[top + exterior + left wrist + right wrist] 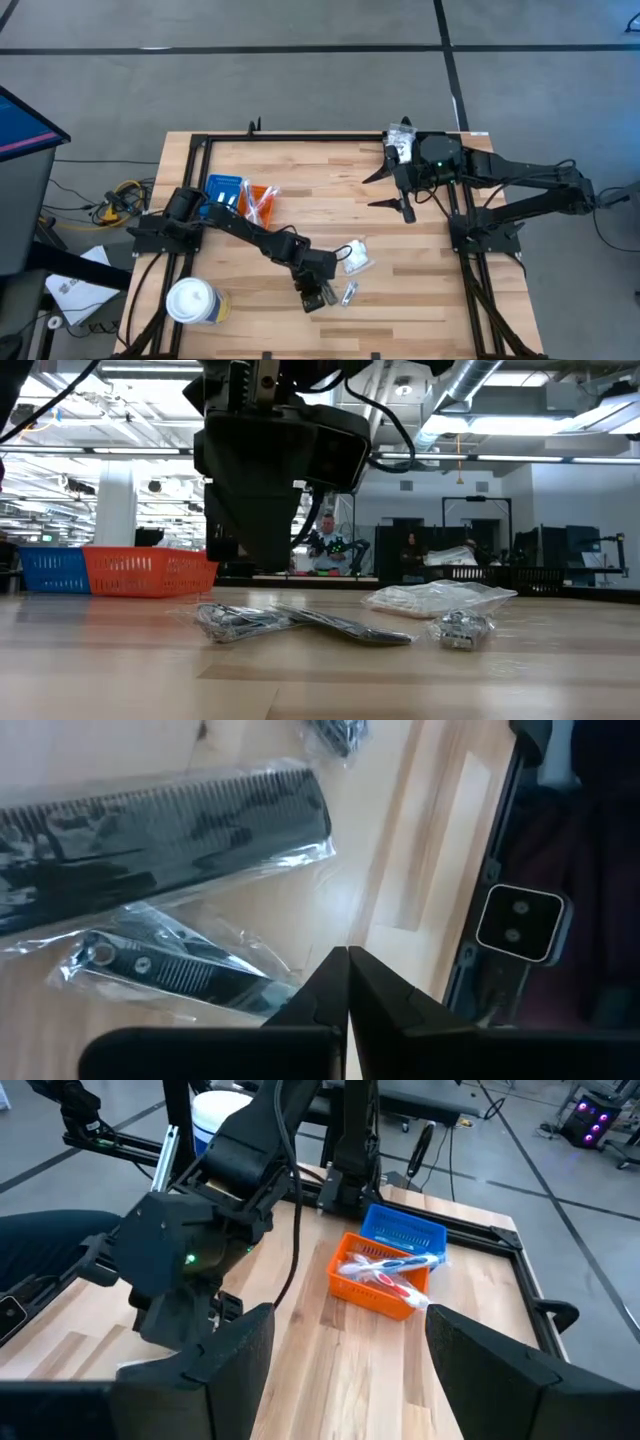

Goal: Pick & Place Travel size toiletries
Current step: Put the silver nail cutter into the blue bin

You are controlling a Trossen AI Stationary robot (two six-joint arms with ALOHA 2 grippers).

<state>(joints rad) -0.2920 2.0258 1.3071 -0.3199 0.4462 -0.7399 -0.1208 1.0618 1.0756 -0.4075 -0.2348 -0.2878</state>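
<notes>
The left gripper hangs low over the tabletop, its fingers clenched together with nothing between them, right beside a bagged black comb and a bagged dark nail clipper. This looks like the reach-in step of a pick: the gripper is at the loose pile but has taken hold of nothing. Near the comb lie a crinkly clear packet with white contents and a small silvery packet, all well apart from the orange tray, which already holds toothbrush-like sticks next to the blue tray. The next move probably calls for spreading the fingers, settling them across the clipper or the comb, and pinching through the slippery wrap before carrying it toward the orange tray. The right gripper waits far from the comb at the tabletop's back edge, fingers spread and empty. A white lidded cup stands near the left arm's base.
</notes>
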